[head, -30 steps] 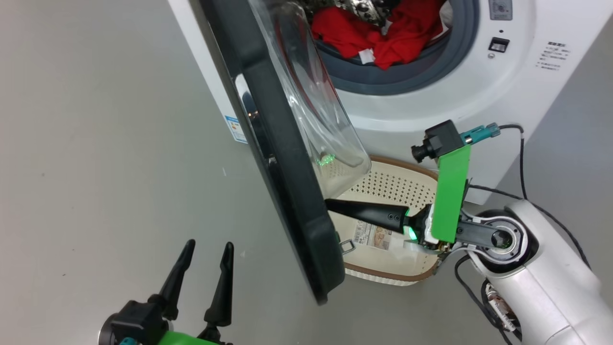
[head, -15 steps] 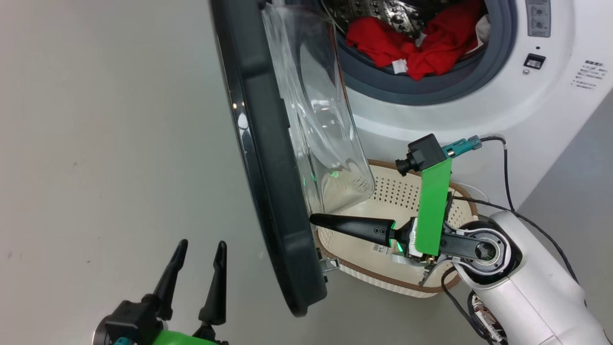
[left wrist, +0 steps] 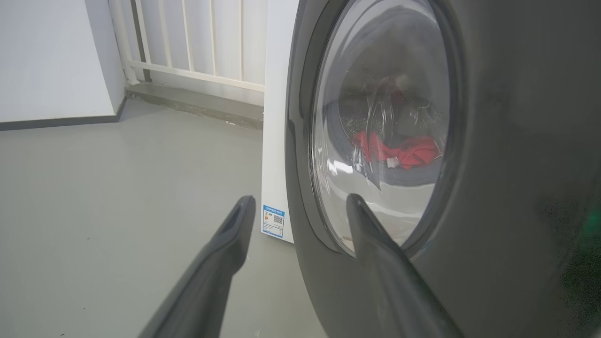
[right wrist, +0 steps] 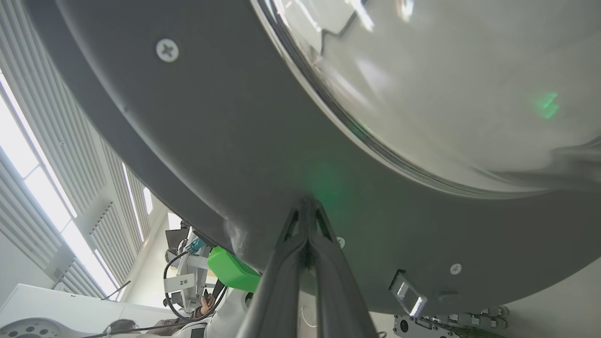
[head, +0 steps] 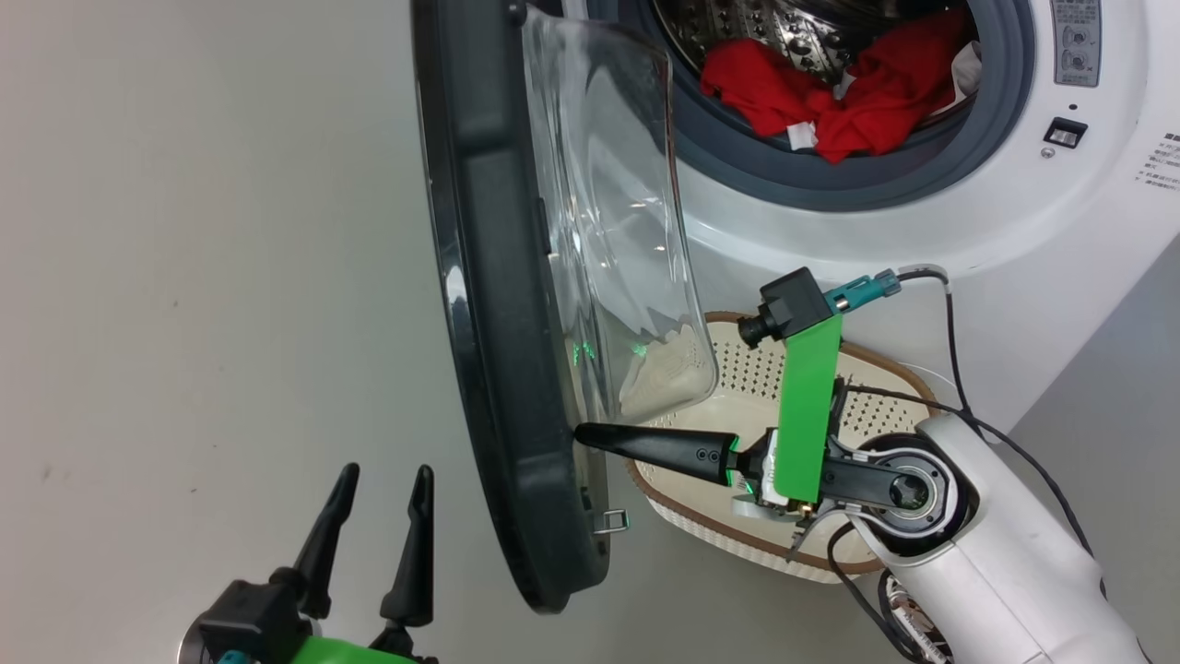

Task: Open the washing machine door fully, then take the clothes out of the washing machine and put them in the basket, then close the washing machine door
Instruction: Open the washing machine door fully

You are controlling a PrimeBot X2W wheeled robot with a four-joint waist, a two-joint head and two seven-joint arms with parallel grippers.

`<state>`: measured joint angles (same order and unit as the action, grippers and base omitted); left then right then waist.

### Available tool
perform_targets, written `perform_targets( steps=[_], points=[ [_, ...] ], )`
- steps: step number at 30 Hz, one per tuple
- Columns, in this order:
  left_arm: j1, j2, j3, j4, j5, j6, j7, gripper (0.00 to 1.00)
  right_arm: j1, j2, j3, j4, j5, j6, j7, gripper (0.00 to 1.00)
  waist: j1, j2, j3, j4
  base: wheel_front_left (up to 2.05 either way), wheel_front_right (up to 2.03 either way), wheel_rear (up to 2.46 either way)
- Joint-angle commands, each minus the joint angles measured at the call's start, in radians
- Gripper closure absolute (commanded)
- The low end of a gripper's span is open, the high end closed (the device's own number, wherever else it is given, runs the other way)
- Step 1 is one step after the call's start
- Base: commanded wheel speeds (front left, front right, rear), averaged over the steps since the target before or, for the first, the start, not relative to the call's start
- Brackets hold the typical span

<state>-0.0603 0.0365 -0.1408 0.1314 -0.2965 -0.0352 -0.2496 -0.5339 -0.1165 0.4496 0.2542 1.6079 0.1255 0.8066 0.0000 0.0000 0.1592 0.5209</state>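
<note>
**A:** How is the washing machine door (head: 502, 369) expected to handle?

**B:** It is judged heavy and stiff. A wide frame of glossy dark plastic is seen, with a bulging bowl of clear glass (head: 608, 231) set in it. The right gripper (head: 583, 433) is closed to a narrow point, and nothing is held between its fingers. Its tips are laid against the inner face of the frame, just under the glass. That low part of the frame, near the metal latch (head: 610, 522), is thought a good place for a push. The plastic is smooth, so a slide of the tips must be reckoned with.

**A:** And the left gripper (head: 386, 470)?

**B:** It is spread wide and empty. The outer face of the door stands just beside its right finger and, as far as can be told, is not touched.

**A:** Where are the clothes (head: 830, 92) found?

**B:** Well beyond the right gripper's tips, inside the steel drum of the washing machine (head: 830, 231), behind the grey rubber ring. They are judged soft, light and limp, so a raised fold of the red fabric should be pinched. The basket (head: 747, 364) lies directly beneath the right gripper. It is of cream perforated plastic with a brown rim, probably light and fairly stiff.
</note>
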Motion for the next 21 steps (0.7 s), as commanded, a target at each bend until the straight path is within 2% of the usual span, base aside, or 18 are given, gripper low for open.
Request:
perform_targets(
  steps=[1,14,15,16,17,18,21],
  points=[
    [-0.005,0.014,0.037,-0.020,-0.006,0.006,-0.012,0.00,0.009,0.036,0.019,-0.028,-0.005,0.005,-0.008,1.00,0.0000,0.0000,-0.003,0.002,0.00,0.00,0.00],
    [-0.001,0.014,0.045,-0.024,-0.004,0.009,-0.012,0.00,0.012,0.049,0.024,-0.026,-0.013,0.005,-0.016,1.00,0.0000,0.0000,-0.009,0.000,0.00,0.00,0.00],
    [0.000,0.014,0.046,-0.024,-0.003,0.009,-0.012,0.00,0.012,0.049,0.024,-0.026,-0.015,0.005,-0.019,0.90,0.0000,0.0000,-0.009,-0.002,0.00,0.00,0.00],
    [0.001,0.014,0.046,-0.024,-0.003,0.009,-0.012,0.00,0.012,0.049,0.023,-0.026,-0.019,0.005,-0.022,0.60,0.0000,0.0000,-0.010,-0.003,0.00,0.00,0.00],
    [0.002,0.014,0.046,-0.024,-0.003,0.009,-0.012,0.00,0.013,0.049,0.022,-0.025,-0.024,0.005,-0.027,0.19,0.0000,0.0000,-0.011,-0.005,0.00,0.00,0.00],
    [0.003,0.014,0.046,-0.023,-0.002,0.009,-0.012,0.00,0.014,0.048,0.021,-0.024,-0.029,0.005,-0.032,0.00,0.0000,0.0000,-0.013,-0.008,0.00,0.00,0.00],
    [0.003,0.014,0.045,-0.020,-0.001,0.008,-0.012,0.00,0.022,0.041,0.015,-0.020,-0.043,0.005,-0.050,0.00,0.0000,0.0000,-0.014,-0.015,0.00,0.00,0.00]
  ],
)
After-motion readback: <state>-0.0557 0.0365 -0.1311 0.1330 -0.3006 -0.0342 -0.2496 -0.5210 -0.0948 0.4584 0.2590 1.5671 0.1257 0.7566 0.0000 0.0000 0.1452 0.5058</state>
